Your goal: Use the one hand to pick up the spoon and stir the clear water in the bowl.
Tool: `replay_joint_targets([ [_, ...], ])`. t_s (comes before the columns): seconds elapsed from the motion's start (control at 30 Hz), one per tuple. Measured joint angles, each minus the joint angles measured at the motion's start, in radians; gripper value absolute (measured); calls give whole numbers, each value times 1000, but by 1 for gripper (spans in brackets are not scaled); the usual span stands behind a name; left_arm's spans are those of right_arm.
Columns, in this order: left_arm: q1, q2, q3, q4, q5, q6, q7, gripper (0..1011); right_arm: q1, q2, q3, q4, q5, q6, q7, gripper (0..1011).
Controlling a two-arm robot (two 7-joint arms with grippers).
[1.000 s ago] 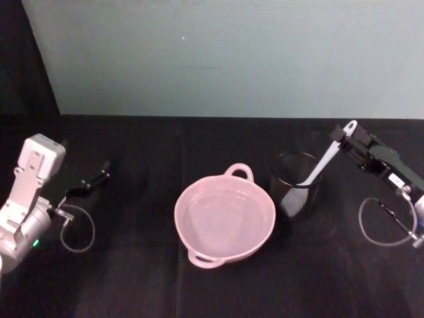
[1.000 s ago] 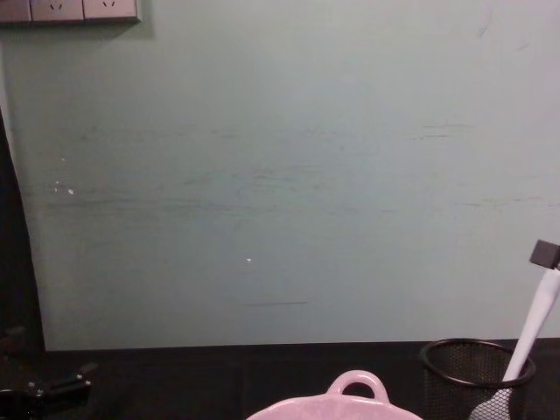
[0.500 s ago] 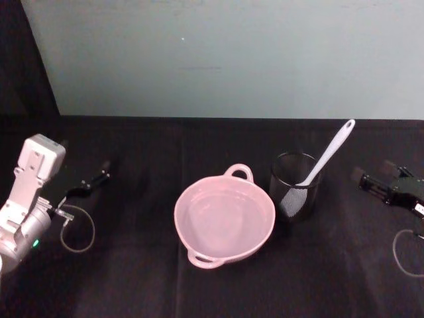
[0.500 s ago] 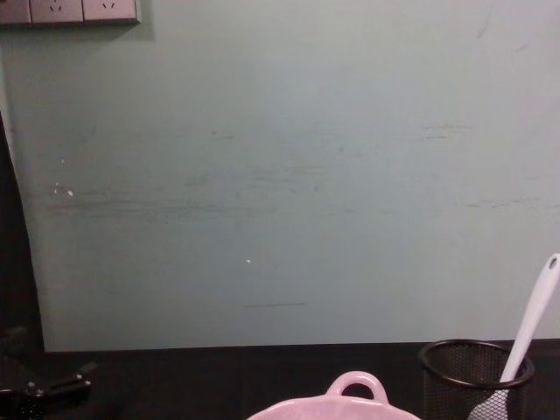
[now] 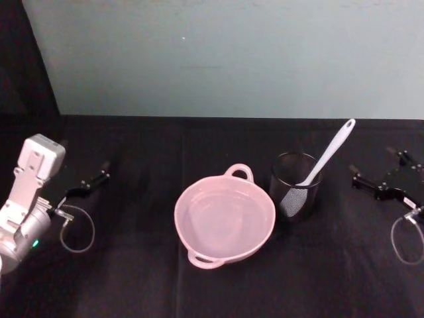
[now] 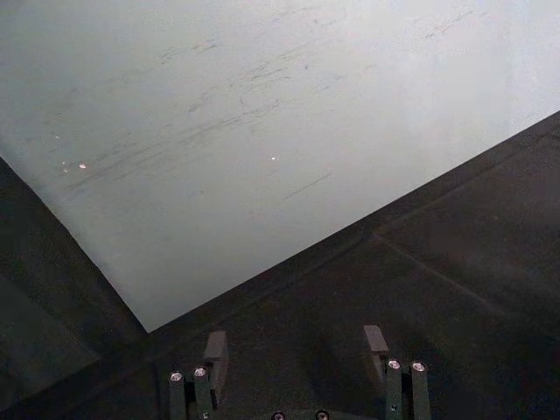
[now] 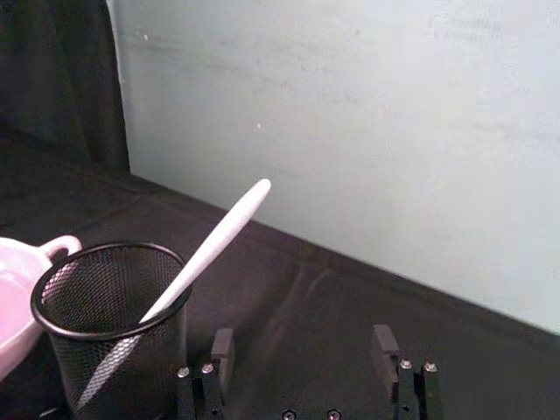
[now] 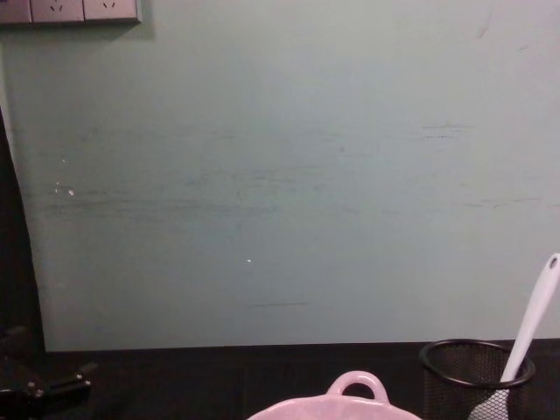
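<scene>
Spoon (image 5: 326, 154) is stood in the mesh cup (image 5: 295, 187), blade down inside and handle leaned up and out over the rim toward the robot's right. It is gripped by nothing. In the right wrist view the spoon (image 7: 198, 263) is seen crossing the cup's (image 7: 109, 320) rim, with the bowl's (image 7: 19, 289) loop handle just beside the cup. The pink bowl (image 5: 224, 216) is set on the black table (image 5: 132, 265) at the centre, just left of the cup and apart from it; clear water is held in it. In the chest view the bowl's handle (image 8: 356, 386) and the cup (image 8: 475, 374) are seen at the lower edge, with the spoon (image 8: 530, 326) slanted above the rim.

The right gripper (image 5: 381, 173) is held above the table to the right of the cup, well apart from the spoon, its fingers spread wide and empty. The same spread is shown by its fingers (image 7: 383, 342) in the right wrist view.

The left gripper (image 5: 94, 179) is parked at the far left of the table, its fingers (image 6: 214, 348) parted with nothing between them.
</scene>
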Motion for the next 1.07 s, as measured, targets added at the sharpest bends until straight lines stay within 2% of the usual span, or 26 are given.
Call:
replay_joint_targets([
  [0.1, 0, 0, 0, 0, 0, 0, 0, 1005, 6, -21, -3, 28, -23, -44, 1, 1002],
  [0.27, 0, 0, 0, 0, 0, 0, 0, 1005, 6, -42, 2, 52, -25, -58, 14, 1002],
  [1.07, 0, 0, 0, 0, 0, 0, 0, 1005, 10, -38, -2, 49, -34, -62, 10, 1002],
])
